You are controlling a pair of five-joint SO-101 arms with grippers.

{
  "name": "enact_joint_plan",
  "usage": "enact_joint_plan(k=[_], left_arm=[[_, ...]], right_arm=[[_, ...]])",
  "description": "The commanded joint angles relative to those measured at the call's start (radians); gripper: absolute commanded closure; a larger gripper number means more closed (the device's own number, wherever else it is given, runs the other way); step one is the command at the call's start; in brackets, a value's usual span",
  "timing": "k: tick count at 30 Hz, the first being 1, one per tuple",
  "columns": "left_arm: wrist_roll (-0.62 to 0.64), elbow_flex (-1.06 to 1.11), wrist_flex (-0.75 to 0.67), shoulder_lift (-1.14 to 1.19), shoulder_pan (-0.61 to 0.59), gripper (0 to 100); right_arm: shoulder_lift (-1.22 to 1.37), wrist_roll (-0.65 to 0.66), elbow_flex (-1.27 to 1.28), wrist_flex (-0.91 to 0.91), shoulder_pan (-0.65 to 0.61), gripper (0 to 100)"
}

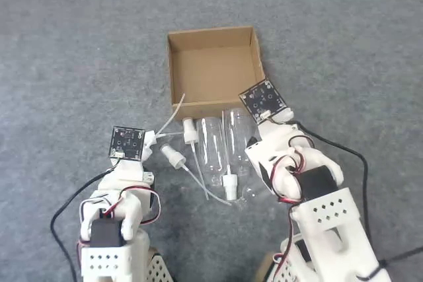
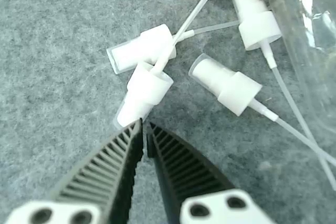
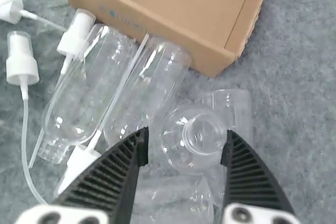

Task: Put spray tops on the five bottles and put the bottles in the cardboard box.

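One cardboard box (image 1: 211, 67) sits empty on the tabletop (image 1: 66, 64); near it the right pincer (image 3: 185, 131), spread around a clear bottle (image 3: 193, 141) in an overlapping heap, could squeeze the slick plastic so it squirts away. The left pincer (image 2: 144, 124), pressed nearly together and empty, could shove the nearest spray top (image 2: 147, 85) aside rather than grip it. I count four bottles (image 3: 79, 93) surely, perhaps five, and five spray tops (image 2: 226, 85)
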Motion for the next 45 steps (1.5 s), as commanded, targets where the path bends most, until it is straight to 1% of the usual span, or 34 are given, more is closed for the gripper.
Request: enact_joint_plan(k=[1,4,10,22,29,45], left_arm=[[-0.005,-0.005,0.005,-0.015,0.000,99],[-0.005,-0.005,0.005,-0.015,0.000,99],[-0.005,-0.005,0.005,-0.015,0.000,99],[-0.005,-0.005,0.005,-0.015,0.000,99],[-0.005,-0.005,0.005,-0.015,0.000,99],[-0.005,-0.005,0.005,-0.015,0.000,99]], right_arm=[[0.013,-0.003,-0.006,-0.021,0.001,80.1],[0.013,-0.003,0.006,-0.025,0.016,80.1],[0.013,-0.003,0.086,-0.134,0.065,80.1],[0.013,-0.003,0.112,-0.153,0.064,80.1],[0.013,-0.003,0.164,-0.234,0.059,80.1],[0.013,-0.006,0.170,-0.234,0.059,80.1]])
